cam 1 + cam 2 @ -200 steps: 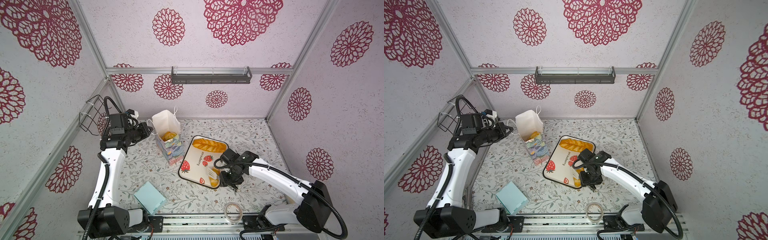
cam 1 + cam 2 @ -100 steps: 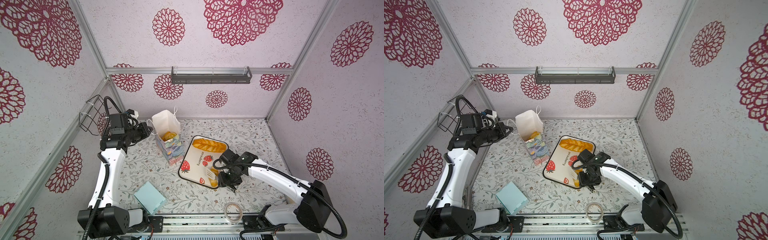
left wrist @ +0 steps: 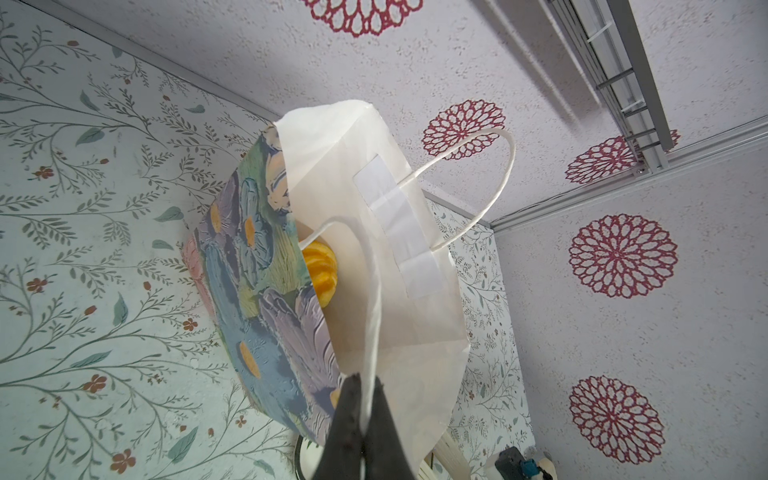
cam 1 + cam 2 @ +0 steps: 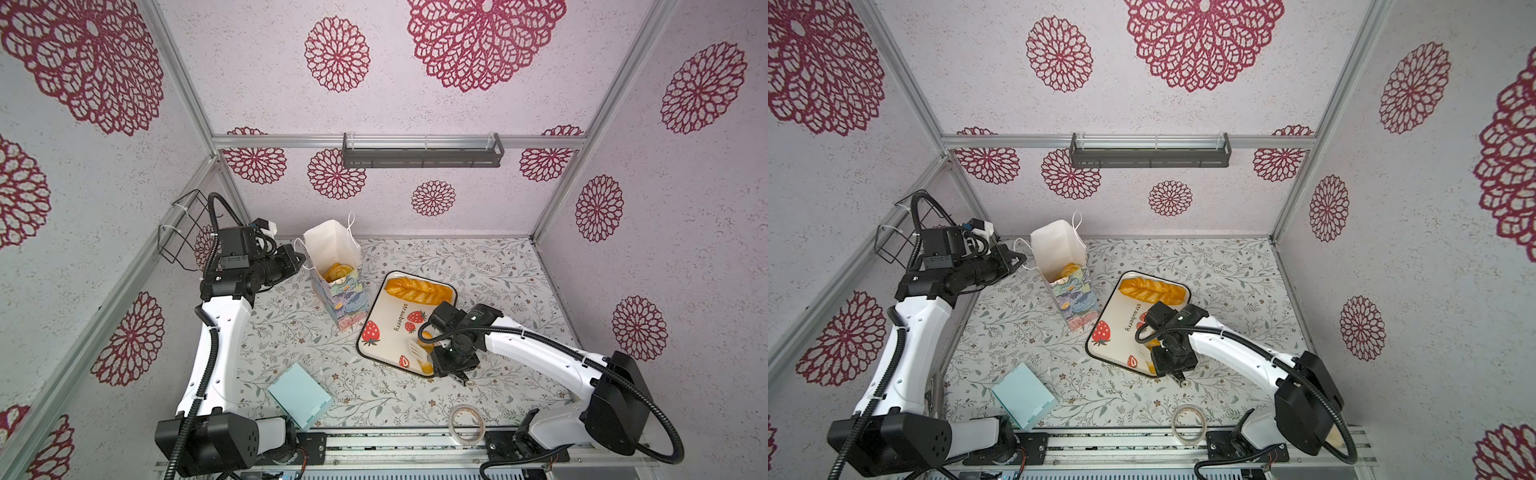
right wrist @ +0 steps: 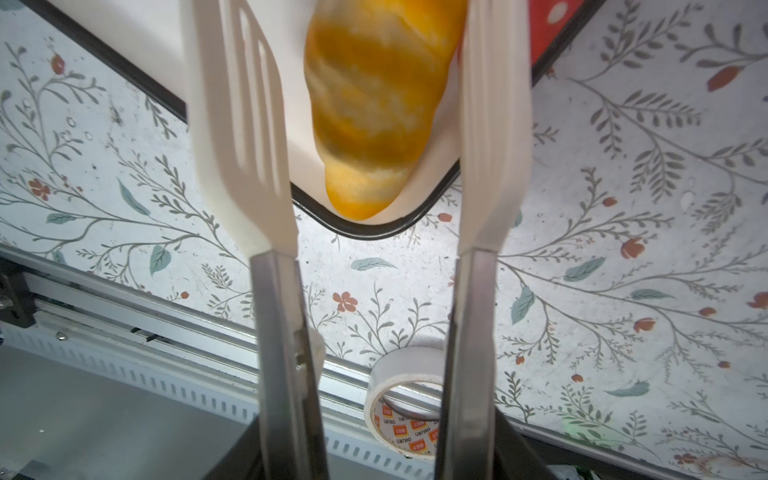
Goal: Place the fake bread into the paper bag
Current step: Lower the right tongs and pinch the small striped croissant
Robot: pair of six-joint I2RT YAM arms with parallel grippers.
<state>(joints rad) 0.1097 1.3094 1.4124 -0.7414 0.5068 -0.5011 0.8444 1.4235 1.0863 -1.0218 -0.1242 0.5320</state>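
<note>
Tongs (image 5: 245, 137) edge toward a golden croissant (image 5: 374, 104). My right pincer (image 4: 449, 361), clamped on the tongs' metal arms, sits slightly farther left in both top views than a second ago, a little nearer the strawberry-print tray (image 4: 386, 349). The two white blades stand apart, one on either side of the croissant, which lies in the tray's near corner. From the right wrist view I cannot tell whether either blade touches it. A long scored loaf (image 4: 417, 290) lies across the tray's far end, unmoved.

My left pincer (image 3: 360, 409) stays pressed together on one white cord handle (image 3: 374, 307) of the paper bag (image 4: 340, 299). The bag stands on the bench (image 4: 478, 270) just beside the tray's left edge with its mouth open, where it was before. One golden roll (image 4: 337, 272) shows inside the bag.

A light blue box (image 4: 300, 395) and a roll of tape (image 4: 467, 424) rest near the bench's front edge, and neither has shifted.
</note>
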